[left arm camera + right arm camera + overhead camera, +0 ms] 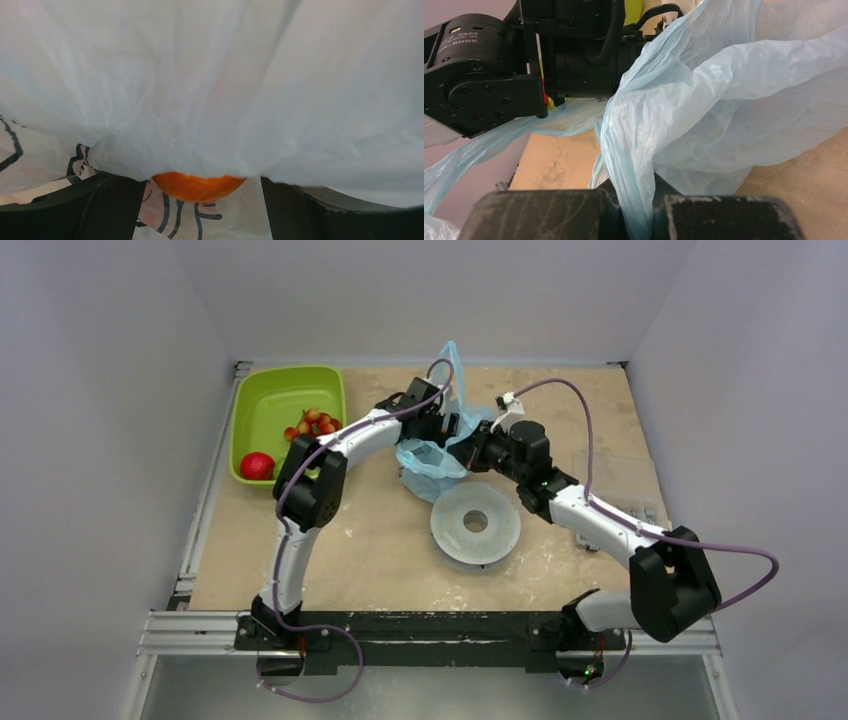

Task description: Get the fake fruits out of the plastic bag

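The lime-green tray (270,405), far left, holds the cluster of red balls (315,423) and the red round piece (257,466), so it seems to serve as the drop-off. The light-blue plastic bag (432,462) lies crumpled at the far middle, between the two arms. The right claw (636,217) is closed tight on a fold of its film, apparently to keep the mouth lifted and steady. The left claw (200,210) is inside, jaws spread wide and gripping nothing. The orange fruit (199,186) sits between them, clear of both, and is probably the next piece to take. Plain pale walls (100,390) enclose the scene. The desk (380,550) is a scuffed tan board with white smears, carrying a pale holed disc (450,530) near its middle.
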Tool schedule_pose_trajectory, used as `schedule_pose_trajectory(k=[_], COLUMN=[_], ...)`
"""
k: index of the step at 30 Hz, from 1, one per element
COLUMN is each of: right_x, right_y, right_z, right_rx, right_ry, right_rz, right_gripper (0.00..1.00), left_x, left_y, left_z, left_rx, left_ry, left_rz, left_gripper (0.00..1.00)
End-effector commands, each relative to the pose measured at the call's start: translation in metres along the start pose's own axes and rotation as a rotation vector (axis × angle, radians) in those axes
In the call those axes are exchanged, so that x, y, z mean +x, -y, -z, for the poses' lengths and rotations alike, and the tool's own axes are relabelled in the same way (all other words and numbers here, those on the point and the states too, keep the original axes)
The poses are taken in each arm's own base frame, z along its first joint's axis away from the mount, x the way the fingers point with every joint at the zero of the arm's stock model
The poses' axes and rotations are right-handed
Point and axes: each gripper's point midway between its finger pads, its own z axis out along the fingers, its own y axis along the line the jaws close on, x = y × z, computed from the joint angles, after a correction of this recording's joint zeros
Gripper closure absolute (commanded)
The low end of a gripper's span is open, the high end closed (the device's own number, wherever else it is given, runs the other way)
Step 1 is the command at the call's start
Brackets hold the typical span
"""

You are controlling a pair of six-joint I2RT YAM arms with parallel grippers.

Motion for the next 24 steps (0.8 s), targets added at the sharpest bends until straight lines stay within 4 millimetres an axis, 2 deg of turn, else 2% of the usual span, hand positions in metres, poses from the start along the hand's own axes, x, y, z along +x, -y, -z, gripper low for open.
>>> schedule_pose_trajectory(k=[1,3,5,6,9,11,12,16,20,24], right_x=[-0.010,-0.008,-0.006,-0.005,0.001,0.004,0.003,0.005,0.017,0.034], right_y=[-0.002,-0.001,0.001,0.003,0.010,0.016,0.020,0.023,0.024,0.017], right_z=[0.005,0.005,0.004,0.004,0.003,0.002,0.002,0.002,-0.004,-0.010], right_rx=[-0.008,-0.005,0.000,0.005,0.021,0.041,0.059,0.064,0.051,0.050], right_ry=[0.036,0.032,0.026,0.022,0.013,0.004,0.008,0.007,-0.029,-0.063], right_rz=[0.029,0.033,0.042,0.049,0.069,0.090,0.099,0.121,0.148,0.187], right_gripper=[1.00,1.00,1.00,1.00,1.00,1.00,1.00,1.00,1.00,1.00], left_x=[-0.014,-0.020,-0.027,-0.031,-0.047,-0.055,-0.059,-0.063,-0.063,-0.053], left_y=[-0.006,-0.005,-0.006,-0.006,-0.007,-0.004,-0.002,0.005,0.016,0.029], left_z=[0.003,0.007,0.014,0.019,0.039,0.054,0.062,0.093,0.121,0.137], left_rx=[-0.026,-0.016,-0.014,-0.011,0.005,0.035,0.046,0.083,0.136,0.212], left_ry=[0.013,0.023,0.037,0.048,0.090,0.110,0.124,0.161,0.187,0.174], left_rz=[-0.015,-0.021,-0.023,-0.022,-0.016,-0.013,-0.012,-0.018,-0.015,-0.001], left_gripper=[0.24,0.35,0.51,0.56,0.70,0.75,0.82,0.98,1.00,1.00])
